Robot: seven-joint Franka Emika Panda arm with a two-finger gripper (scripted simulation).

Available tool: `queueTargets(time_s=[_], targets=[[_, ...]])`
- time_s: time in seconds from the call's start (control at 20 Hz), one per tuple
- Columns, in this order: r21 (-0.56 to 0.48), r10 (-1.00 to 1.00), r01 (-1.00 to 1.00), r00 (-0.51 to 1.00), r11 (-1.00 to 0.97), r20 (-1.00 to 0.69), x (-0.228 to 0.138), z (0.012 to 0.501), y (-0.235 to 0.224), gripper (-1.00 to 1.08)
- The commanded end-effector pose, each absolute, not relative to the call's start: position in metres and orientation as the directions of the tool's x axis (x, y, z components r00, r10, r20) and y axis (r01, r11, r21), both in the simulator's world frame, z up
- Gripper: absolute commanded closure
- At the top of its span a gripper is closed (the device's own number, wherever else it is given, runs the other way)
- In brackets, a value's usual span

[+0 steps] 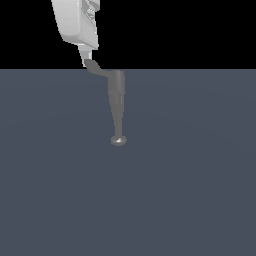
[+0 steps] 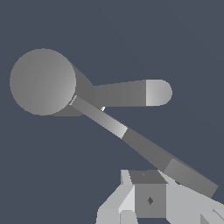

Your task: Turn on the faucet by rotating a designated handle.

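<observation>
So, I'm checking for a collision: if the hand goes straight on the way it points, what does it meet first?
Probably the handle: the hand sits at its flared tip, apparently touching, though depth is unclear.

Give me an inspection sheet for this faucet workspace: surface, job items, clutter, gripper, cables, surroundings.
Surface: plain flat grey-blue floor, unmarked.
Faucet: grey tapered tube ending in a small shiny rounded knob; in the wrist view its wide end shows as a round disc.
Handle: thin grey lever jutting from the faucet's wide end toward the exterior view's left; its flared tip lies right by the gripper.
Clutter: nothing seen.
Gripper: white gripper comes down from above onto the handle's tip. Whether the jaws are open or closed on it cannot be told.
Cables: nothing seen.
Surroundings: black background above the floor, nothing else seen.
</observation>
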State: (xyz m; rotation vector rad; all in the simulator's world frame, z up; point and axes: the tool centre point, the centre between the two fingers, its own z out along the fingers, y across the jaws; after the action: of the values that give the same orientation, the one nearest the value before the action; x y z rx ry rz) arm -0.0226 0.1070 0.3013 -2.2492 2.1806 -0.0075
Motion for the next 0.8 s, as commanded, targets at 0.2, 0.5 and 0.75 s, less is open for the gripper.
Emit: queueTargets(time_s=[0.2,0.5,0.75], targets=[[-0.001,-1.0,-1.0,0.023,-0.023,0.0,-0.042,0.299,0.084,1.08],[-0.007,-0.999,-0.999,0.032,-0.032,-0.002,-0.046,0.301,0.077,1.08],[-0.004,-1.0,-1.0,0.029,-0.029,-0.001,-0.046,0.3,0.043,1.08]])
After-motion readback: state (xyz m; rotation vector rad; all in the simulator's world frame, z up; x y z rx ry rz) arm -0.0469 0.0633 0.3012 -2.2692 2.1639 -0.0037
